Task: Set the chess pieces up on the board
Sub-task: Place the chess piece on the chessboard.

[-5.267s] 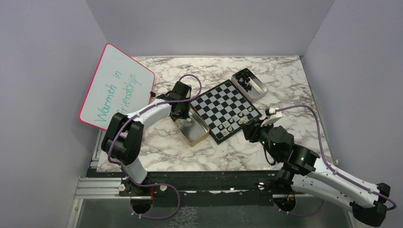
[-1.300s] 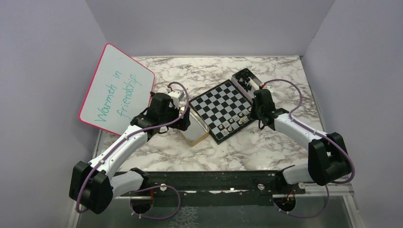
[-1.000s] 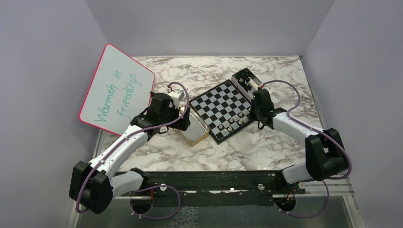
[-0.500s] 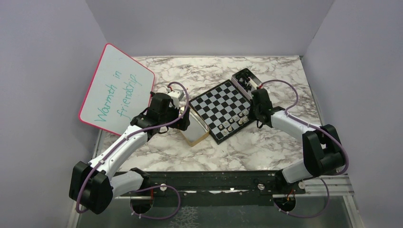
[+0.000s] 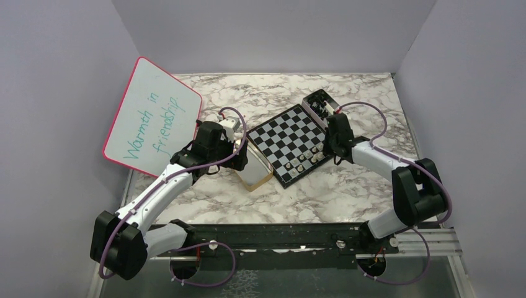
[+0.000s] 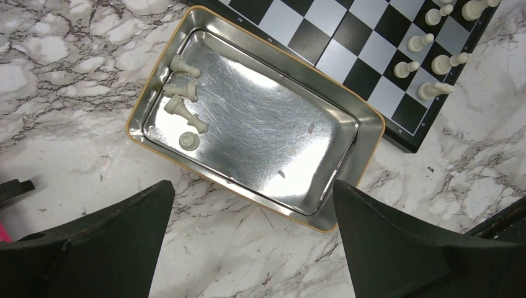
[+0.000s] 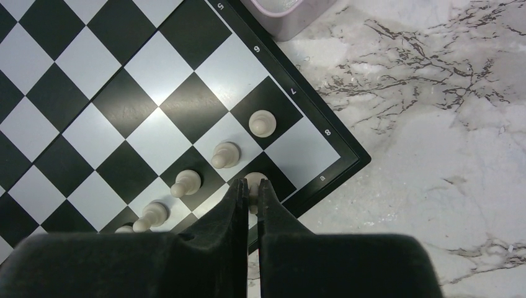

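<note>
**A:** Top external view first. Where do the arms stand?

**B:** The left claw [image 5: 243, 160] hangs over the gold-rimmed tin [image 5: 255, 180], which lies just beside the board [image 5: 288, 133]. The right claw [image 5: 325, 149] is low at the board's near right corner. A second tin [image 5: 322, 102] with dark pieces touches the far corner. I think the tins sit so close to give each arm a short way.

**A:** And the left wrist view?

**B:** The fingers are spread wide and carry nothing. Below them a few loose pieces [image 6: 183, 105] lie on their sides at one end of the tin, probably the next ones to fetch.

**A:** The right wrist view?

**B:** The fingers are closed to a thin slit on a piece [image 7: 254, 179], which stands on the dark square next to the corner square. Beside it a row of pawns [image 7: 224, 154] stands upright along the edge. I judge that it holds the piece straight while placing it.

**A:** The surroundings?

**B:** A white marble-patterned table [image 5: 260, 93], plain pale walls [image 5: 273, 31], and a pink-framed whiteboard [image 5: 152, 118] leaning at the left.
</note>
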`<state>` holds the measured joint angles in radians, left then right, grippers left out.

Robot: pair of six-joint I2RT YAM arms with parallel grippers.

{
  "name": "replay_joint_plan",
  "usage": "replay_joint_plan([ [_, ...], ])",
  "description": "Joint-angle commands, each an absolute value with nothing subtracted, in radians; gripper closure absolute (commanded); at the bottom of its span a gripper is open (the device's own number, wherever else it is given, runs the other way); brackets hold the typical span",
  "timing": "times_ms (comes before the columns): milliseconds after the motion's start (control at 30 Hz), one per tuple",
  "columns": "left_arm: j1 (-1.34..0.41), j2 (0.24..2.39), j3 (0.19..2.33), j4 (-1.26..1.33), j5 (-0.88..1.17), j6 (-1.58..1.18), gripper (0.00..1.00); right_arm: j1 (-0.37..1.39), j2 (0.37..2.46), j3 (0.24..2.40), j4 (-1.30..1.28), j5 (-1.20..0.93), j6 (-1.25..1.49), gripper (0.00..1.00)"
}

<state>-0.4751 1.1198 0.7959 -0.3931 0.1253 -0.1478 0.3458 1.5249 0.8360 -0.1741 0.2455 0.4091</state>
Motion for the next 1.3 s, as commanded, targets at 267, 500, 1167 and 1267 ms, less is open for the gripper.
replay_joint_plan([
  [267,-0.478,1.093,0.788,-0.390,0.105,-0.133,0.01,0.341,1.574,0.890,-0.273,0.248,0.394,0.89],
  [500,-0.479,1.092,0.788,-0.390,0.103,-0.133,0.01,0.341,1.576,0.904,-0.315,0.249,0.390,0.89],
  [1167,-0.479,1.090,0.787,-0.389,0.101,-0.133,0.01,0.341,1.584,0.924,-0.291,0.232,0.388,0.75],
  [1267,-0.479,1.090,0.789,-0.390,0.100,-0.133,0.01,0.341,1.573,0.932,-0.291,0.233,0.382,0.73],
])
